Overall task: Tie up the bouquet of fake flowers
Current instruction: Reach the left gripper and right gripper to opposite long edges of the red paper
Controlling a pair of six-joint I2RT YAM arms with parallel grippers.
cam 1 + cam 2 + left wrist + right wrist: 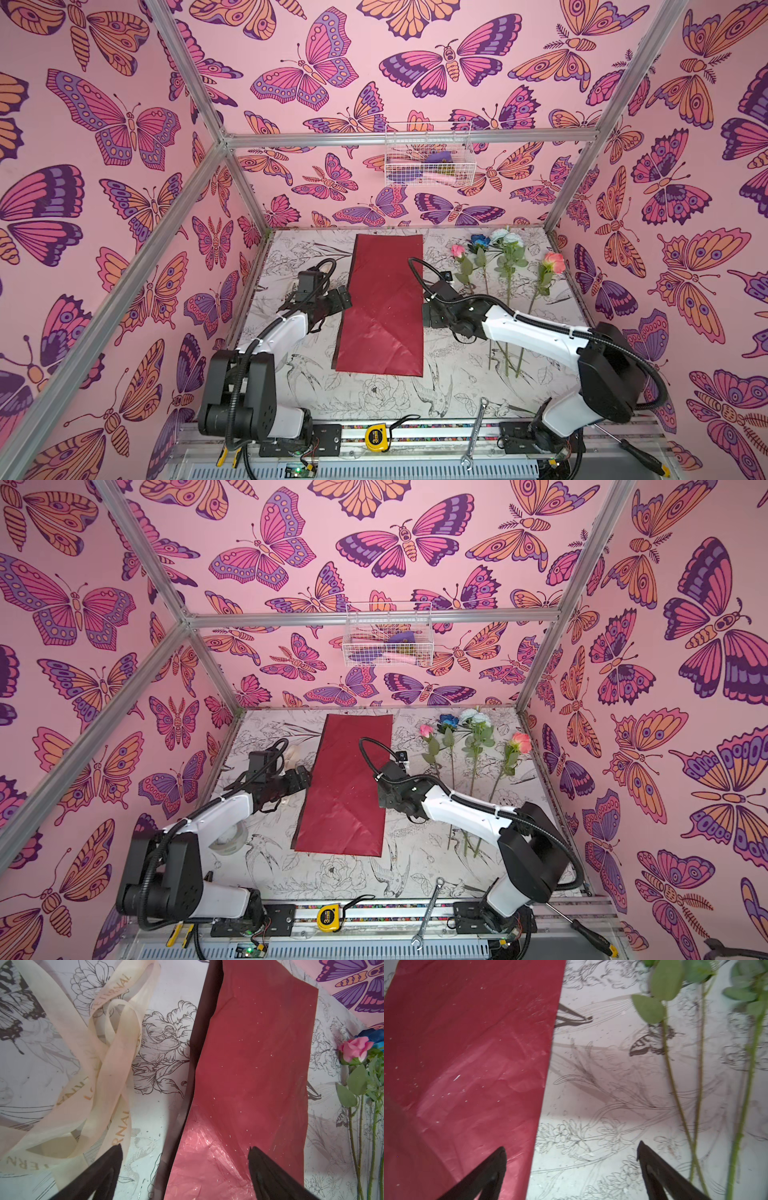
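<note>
While hovering low over the table (457,374), holds nothing: spreads left gripper (185,1147) wide astride the left edge of the red wrapping paper (384,303), right gripper (571,1145) equally wide astride its right edge. Leaves paper flat mid-table, fake flowers (509,266) loose in a row just right of it, untied, cream ribbon (104,1068) heaped to its left.
</note>
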